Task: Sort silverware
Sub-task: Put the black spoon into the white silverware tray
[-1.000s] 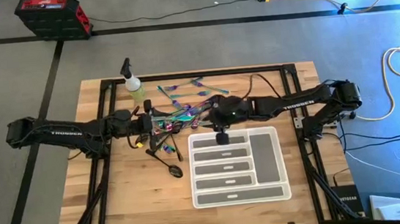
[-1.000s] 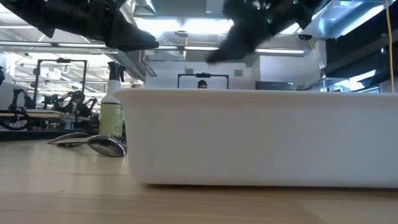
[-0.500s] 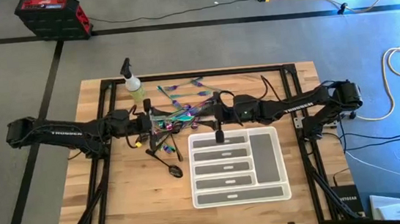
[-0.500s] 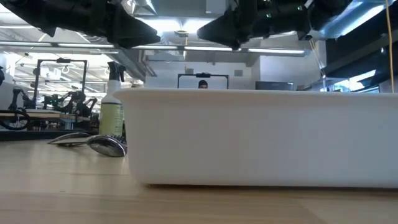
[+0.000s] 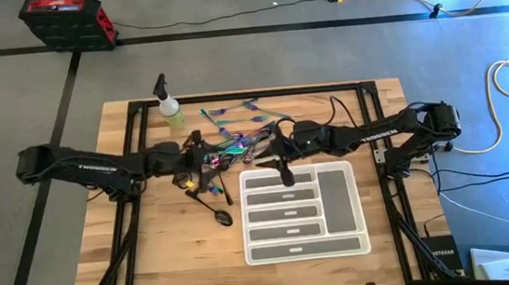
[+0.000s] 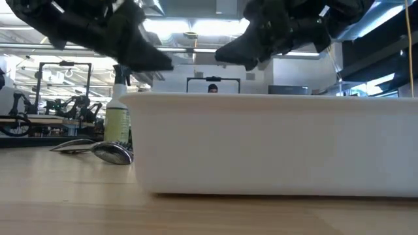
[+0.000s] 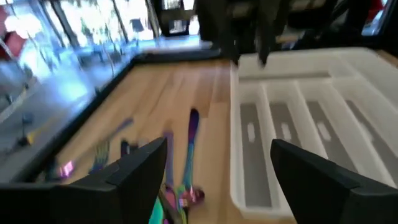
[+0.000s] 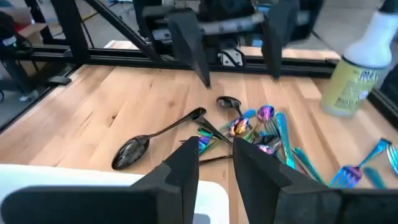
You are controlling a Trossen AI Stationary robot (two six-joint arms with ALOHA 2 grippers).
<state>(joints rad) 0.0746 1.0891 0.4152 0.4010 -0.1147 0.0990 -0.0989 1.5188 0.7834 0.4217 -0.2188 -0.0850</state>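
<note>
While the left tool (image 5: pixel 202 160) hangs spread over the silverware (image 5: pixel 228 143), the right tool (image 5: pixel 286 178), narrowly parted and empty, hovers at the tray's (image 5: pixel 355 210) 11 o'clock corner.

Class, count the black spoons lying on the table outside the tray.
2 clearly: one large black spoon nearest the tray, and a smaller black spoon at the edge of the rainbow cutlery pile. Others may be hidden in it.

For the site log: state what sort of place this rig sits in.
Probably a robotics lab or workshop. The wooden table stands on bare concrete floor crossed by a loose yellow cable, and the low view shows another metal-framed rig under strip lights.
</note>
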